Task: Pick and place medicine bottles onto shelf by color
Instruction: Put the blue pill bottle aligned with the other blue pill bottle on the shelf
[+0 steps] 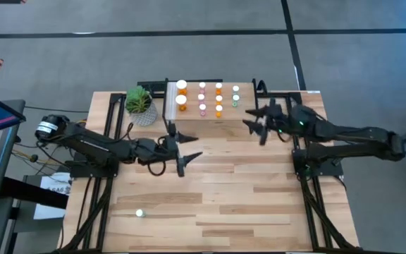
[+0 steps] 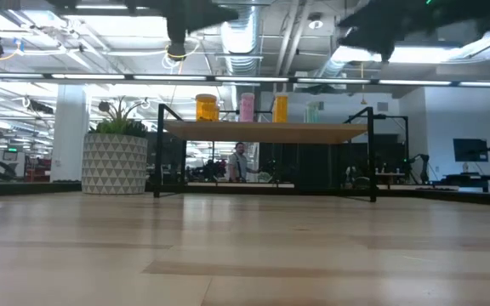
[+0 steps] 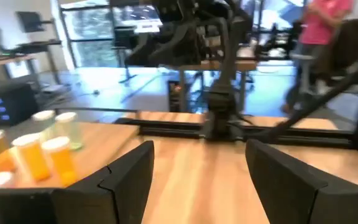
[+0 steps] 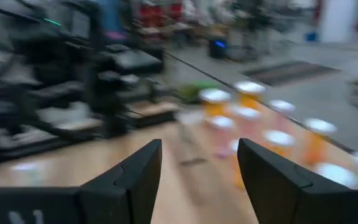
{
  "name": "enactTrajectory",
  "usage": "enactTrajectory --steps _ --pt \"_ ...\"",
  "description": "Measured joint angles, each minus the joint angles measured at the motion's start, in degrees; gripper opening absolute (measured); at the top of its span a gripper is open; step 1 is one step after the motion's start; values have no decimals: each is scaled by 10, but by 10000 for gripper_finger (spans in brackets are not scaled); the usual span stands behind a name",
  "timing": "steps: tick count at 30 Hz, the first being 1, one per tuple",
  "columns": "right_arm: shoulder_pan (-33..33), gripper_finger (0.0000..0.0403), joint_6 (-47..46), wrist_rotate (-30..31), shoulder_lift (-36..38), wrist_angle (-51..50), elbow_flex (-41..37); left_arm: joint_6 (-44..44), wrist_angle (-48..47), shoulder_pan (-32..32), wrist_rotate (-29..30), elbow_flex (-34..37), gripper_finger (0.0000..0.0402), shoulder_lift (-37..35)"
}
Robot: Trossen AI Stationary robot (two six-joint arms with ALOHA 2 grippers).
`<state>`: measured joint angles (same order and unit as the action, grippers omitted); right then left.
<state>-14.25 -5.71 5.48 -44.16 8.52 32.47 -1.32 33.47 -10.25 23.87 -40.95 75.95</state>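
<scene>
Medicine bottles upright on shelf

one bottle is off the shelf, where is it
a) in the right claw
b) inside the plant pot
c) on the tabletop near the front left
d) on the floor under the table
c: in the high view a lone bottle with a white cap sits on the plank tabletop, front left, far from the shelf holding the others.

no readable text, labels, brands, numbers or signs anywhere
</scene>
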Motion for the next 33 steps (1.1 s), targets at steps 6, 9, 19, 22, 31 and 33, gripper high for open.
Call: enactTrajectory --steps 6,9,19,22,31,33 --pt "164 227 -29 37 38 -13 0 17 -27 -43 1 -10 243 -14" --pt "259 227 -35 110 27 -14 0 39 -36 -64 0 -10 243 -14" --pt "525 227 -69 374 -91 59 0 111 -204 -135 61 -55 243 -23" --pt "574 226 -66 395 -147 118 0 140 -310 -156 77 -105 243 -21" --pt "643 221 -57 394 -294 281 0 293 -589 -221 -7 -175 243 -20" --pt "648 218 -43 394 -315 313 0 351 -640 -238 -40 -169 243 -20"
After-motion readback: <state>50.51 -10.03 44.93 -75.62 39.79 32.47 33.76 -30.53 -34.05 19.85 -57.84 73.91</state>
